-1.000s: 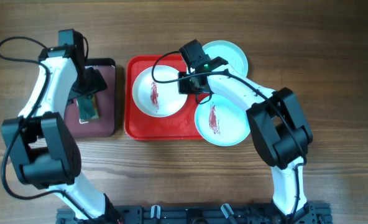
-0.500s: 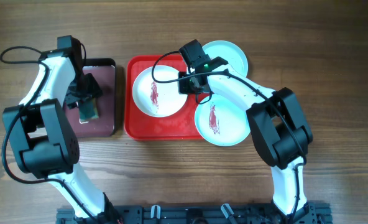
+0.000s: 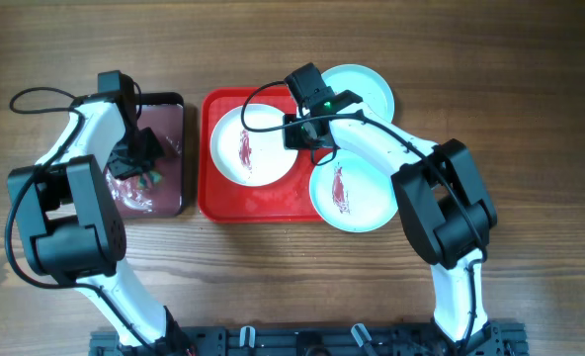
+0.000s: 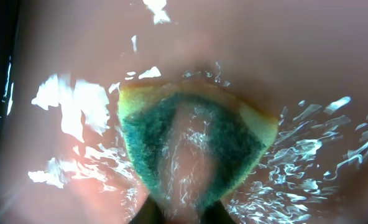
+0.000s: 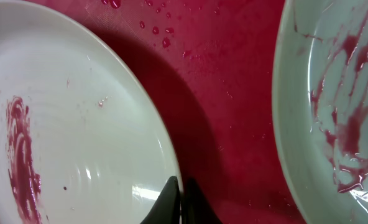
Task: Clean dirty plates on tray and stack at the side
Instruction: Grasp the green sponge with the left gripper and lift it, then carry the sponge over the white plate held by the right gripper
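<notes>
The red tray (image 3: 263, 203) sits in the middle of the wooden table (image 3: 530, 59), and everything gathers round it. On its left half lies the white plate (image 3: 258, 148), a streak of red sauce down its centre. The right gripper (image 5: 179, 202) is pinched together on that plate's right rim, its fingers meeting at the edge, above the tray's wet red floor. Over the tray's right rim, half on and half off, lies a smeared aqua plate (image 3: 357, 198) with a red blotch in it. A second aqua plate (image 3: 367, 89) lies at the tray's far right corner, partly hidden by the right arm, so I cannot tell whether it is dirty. Just left of the red tray, close alongside it, is a smaller dark tray (image 3: 169, 188) with water glinting on its bottom. There the left gripper (image 3: 134, 158) is closed on a green and yellow sponge (image 4: 190, 149), which is pressed down onto the wet surface and bunched at the end where the fingers hold it.
</notes>
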Robot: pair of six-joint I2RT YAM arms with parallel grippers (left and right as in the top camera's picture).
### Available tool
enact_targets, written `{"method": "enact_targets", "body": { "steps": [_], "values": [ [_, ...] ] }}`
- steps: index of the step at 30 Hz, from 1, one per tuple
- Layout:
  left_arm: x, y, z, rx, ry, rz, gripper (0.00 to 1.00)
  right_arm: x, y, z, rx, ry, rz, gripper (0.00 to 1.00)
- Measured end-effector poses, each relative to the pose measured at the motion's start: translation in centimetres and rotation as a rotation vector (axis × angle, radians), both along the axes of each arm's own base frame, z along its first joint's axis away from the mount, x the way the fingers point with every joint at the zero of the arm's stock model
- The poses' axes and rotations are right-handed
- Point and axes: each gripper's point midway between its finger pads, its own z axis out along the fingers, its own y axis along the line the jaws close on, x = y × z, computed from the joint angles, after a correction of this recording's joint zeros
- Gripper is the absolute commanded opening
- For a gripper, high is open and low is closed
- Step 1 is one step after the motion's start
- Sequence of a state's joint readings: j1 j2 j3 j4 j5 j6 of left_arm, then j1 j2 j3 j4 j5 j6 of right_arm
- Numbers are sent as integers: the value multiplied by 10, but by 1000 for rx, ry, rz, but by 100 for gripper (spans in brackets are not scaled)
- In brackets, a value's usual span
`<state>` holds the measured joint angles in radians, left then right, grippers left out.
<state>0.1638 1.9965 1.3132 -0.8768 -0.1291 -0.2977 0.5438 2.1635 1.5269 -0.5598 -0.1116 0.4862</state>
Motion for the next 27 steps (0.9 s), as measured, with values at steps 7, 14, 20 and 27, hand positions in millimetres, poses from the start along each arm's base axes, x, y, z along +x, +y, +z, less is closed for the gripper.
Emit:
{"method": "enact_targets", "body": {
  "steps": [7,14,20,27],
  "values": [
    [-4,-1,13,-6,33,0,4,0,0,0,0,0,0,4],
    [8,-3,80,-7,-98,-22,4,-1,2,0,10,6,4,4],
    [12,-22,109,-98,-189,-125,4,-3,7,-1,50,24,34,4],
    [12,-33,109,-157,-196,-180,4,-1,0,-1,106,61,45,4]
  ]
}}
